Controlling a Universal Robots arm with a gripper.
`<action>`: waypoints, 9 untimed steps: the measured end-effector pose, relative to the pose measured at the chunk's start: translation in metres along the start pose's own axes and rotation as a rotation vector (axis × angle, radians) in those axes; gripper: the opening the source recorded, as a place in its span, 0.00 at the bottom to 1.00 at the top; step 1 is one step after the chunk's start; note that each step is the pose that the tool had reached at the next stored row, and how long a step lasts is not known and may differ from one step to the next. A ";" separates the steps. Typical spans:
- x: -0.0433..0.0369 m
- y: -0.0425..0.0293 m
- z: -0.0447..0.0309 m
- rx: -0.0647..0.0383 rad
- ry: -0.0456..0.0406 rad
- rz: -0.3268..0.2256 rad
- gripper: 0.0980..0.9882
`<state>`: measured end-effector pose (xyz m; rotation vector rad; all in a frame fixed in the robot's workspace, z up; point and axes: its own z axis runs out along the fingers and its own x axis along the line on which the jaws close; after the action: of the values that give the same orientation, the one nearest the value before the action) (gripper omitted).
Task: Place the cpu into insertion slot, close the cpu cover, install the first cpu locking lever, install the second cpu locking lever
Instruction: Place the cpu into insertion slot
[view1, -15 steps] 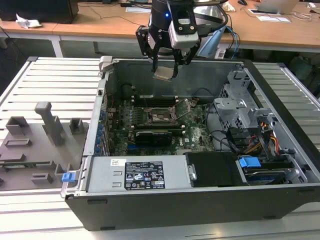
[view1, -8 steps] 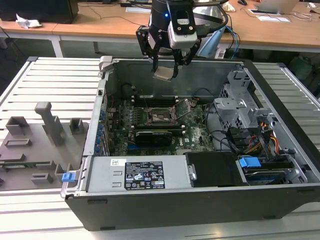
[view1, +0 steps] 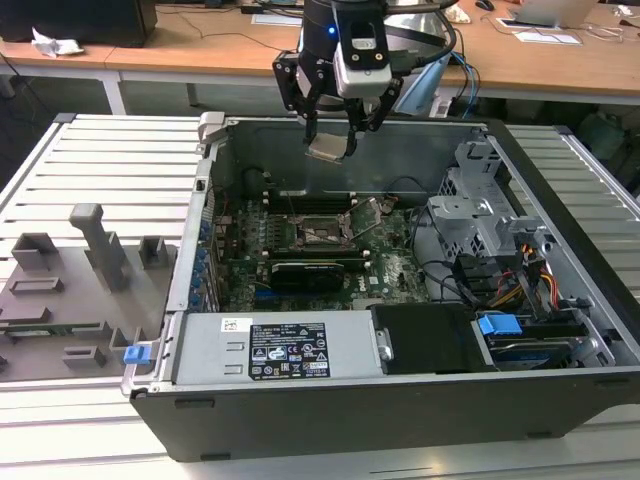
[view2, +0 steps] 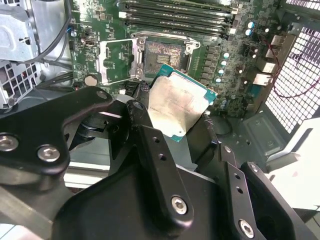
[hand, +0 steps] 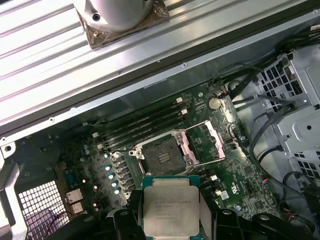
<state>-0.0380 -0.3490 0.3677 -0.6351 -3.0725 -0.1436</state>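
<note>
My gripper (view1: 332, 138) hangs above the open computer case (view1: 205, 230), shut on the cpu (view1: 330, 149), a small silvery square chip held by its edges. In the second wrist view the cpu (view2: 175, 105) (hand: 170, 210) sits tilted between the black fingers (view2: 150, 145) (hand: 124, 221), well above the motherboard. Below it the insertion slot (view1: 320, 233) (view2: 165, 54) (hand: 161, 156) lies bare. The cpu cover (view2: 116, 61) (hand: 212, 142) is swung open and lies beside the slot. A thin lever (view1: 362, 228) stands raised at the slot's side.
A black graphics card (view1: 310, 270) lies just in front of the slot and memory slots (view1: 310, 200) behind it. The power supply (view1: 280, 350) fills the case front. A metal drive cage (view1: 480, 210) and cables stand on the exterior view's right. A grey fixture tray (view1: 70, 290) is outside, left.
</note>
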 end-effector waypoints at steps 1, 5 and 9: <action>0.0000 0.0000 0.0000 0.000 -0.0003 0.003 0.50; 0.0000 -0.0001 0.0005 0.000 -0.0024 0.026 0.50; 0.0000 -0.0001 0.0008 -0.001 -0.0040 0.045 0.50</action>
<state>-0.0380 -0.3490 0.3669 -0.7040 -3.0595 -0.1436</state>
